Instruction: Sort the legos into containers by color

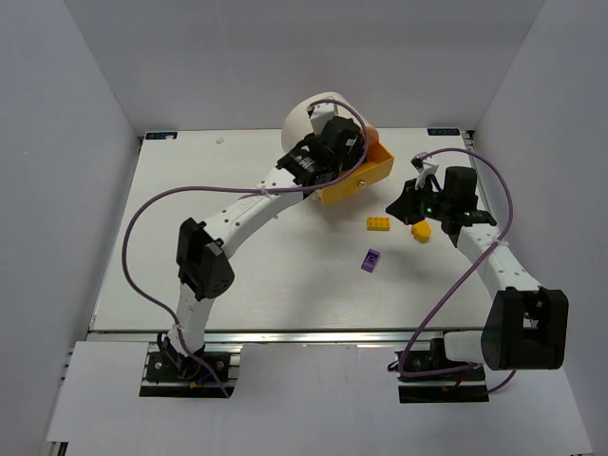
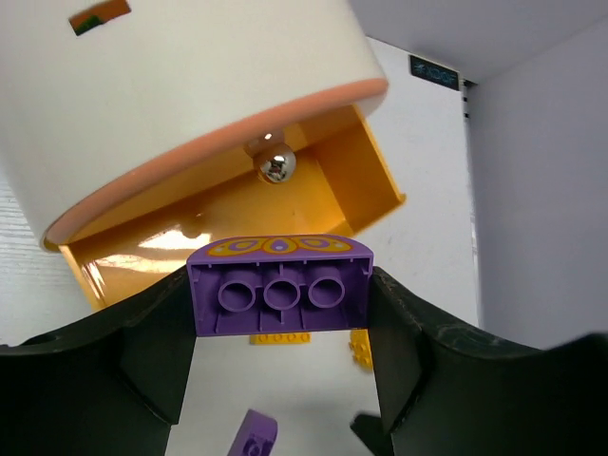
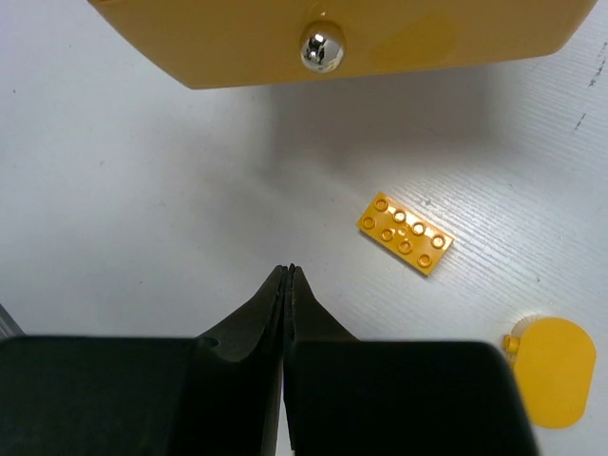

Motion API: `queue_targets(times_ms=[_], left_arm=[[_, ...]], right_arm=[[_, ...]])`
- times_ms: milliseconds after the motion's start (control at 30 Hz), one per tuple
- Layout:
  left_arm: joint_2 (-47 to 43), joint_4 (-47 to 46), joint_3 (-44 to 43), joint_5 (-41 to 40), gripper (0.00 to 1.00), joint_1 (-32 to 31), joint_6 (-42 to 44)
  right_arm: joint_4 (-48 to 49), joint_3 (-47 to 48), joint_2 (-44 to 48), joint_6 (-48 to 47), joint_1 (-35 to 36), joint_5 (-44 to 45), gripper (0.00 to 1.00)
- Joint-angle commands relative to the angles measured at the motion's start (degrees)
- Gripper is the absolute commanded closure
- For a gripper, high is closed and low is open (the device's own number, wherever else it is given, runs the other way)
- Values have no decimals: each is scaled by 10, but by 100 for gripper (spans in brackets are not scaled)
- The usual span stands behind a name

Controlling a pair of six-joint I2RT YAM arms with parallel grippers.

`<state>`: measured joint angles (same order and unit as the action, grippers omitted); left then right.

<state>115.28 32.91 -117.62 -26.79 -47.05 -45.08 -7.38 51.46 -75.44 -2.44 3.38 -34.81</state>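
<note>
My left gripper (image 1: 332, 154) is shut on a purple lego (image 2: 280, 283) with a yellow pattern, underside tubes facing the camera, held just in front of the open yellow-orange drawer (image 2: 323, 190) of the cream-white drum (image 1: 318, 114). My right gripper (image 3: 288, 274) is shut and empty, low over the table right of the drawer (image 1: 369, 177). A flat yellow lego (image 1: 378, 224) lies near it and shows in the right wrist view (image 3: 406, 233). A rounded yellow lego (image 1: 421, 232) and a second purple lego (image 1: 371, 260) lie on the table.
The drawer front carries a metal knob (image 3: 321, 49); another knob (image 2: 277, 166) shows on the drum face. The white table (image 1: 190, 237) is walled by grey panels at left, back and right. The left arm's links reach across the table's middle.
</note>
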Motion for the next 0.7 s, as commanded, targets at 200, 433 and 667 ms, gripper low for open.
queue_targets(times_ms=[200, 433, 667], left_arm=[[48, 78, -76, -64, 52, 3, -33], [47, 60, -68, -54, 27, 8, -31], [42, 65, -71, -58, 19, 8, -28]], right_arm=[[4, -26, 48, -16, -3, 8, 96], [-34, -24, 38, -63, -2, -46, 53], [-115, -3, 14, -150, 0, -126, 36]])
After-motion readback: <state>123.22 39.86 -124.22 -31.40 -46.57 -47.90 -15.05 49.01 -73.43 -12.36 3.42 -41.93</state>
